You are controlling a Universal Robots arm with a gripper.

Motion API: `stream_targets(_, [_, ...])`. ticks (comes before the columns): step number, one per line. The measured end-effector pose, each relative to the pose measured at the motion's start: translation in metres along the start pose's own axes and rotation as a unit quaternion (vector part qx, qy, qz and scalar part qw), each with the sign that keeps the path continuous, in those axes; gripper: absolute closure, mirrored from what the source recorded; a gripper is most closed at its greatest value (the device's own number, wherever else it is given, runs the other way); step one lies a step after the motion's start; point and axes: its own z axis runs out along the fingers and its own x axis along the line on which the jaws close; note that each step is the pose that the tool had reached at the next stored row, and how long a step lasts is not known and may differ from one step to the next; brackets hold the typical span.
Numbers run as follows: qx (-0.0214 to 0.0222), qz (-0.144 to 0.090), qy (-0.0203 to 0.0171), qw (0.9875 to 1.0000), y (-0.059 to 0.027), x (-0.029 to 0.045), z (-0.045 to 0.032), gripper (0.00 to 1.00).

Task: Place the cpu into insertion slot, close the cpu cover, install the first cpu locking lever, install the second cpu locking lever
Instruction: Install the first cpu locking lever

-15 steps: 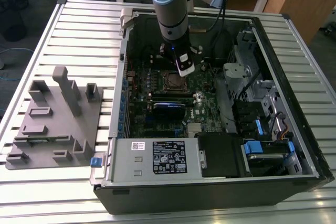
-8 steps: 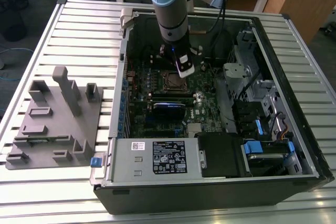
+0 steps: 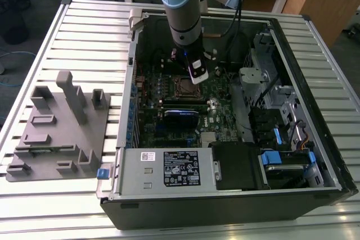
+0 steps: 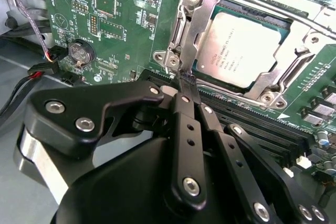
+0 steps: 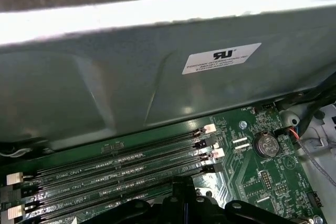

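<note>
In the exterior view an open computer case (image 3: 315, 139) lies on a slatted metal table (image 3: 79, 37). The arm reaches down into it at upper centre of the frame, with the gripper (image 3: 198, 75) just above and beside the insertion slot (image 3: 184, 87) on the green motherboard (image 3: 225, 111). A grey moulded fixture (image 3: 56, 127) sits on the table at left. The power supply (image 3: 169, 170) at lower centre carries a black printed label and a small white sticker, both too small to make out. In the second wrist view the cpu (image 4: 241, 45) sits in the socket, its grey top covered in fine printed lines. The cpu cover (image 4: 197, 30) appears to lie down around it, the chip showing through its window. The black fingers (image 4: 185, 124) are pressed together, their tips touching the cover's edge at a corner; whether they pinch a thin wire lever there is hard to tell. A coin battery (image 4: 81, 52) and black memory slots (image 4: 247, 121) flank the socket. In the first wrist view a white printed sticker (image 5: 220, 59) sits on the grey case wall (image 5: 105, 93) above the slots.
</note>
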Motion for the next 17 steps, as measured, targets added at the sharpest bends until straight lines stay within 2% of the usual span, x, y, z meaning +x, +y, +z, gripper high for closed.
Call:
stream_targets(13, [-0.0001,0.000,0.0000,1.0000,-0.0012,0.0001,0.0014,0.89])
stream_targets(17, [0.0000,0.000,-0.0001,1.0000,-0.0001,-0.0005,-0.0017,0.89])
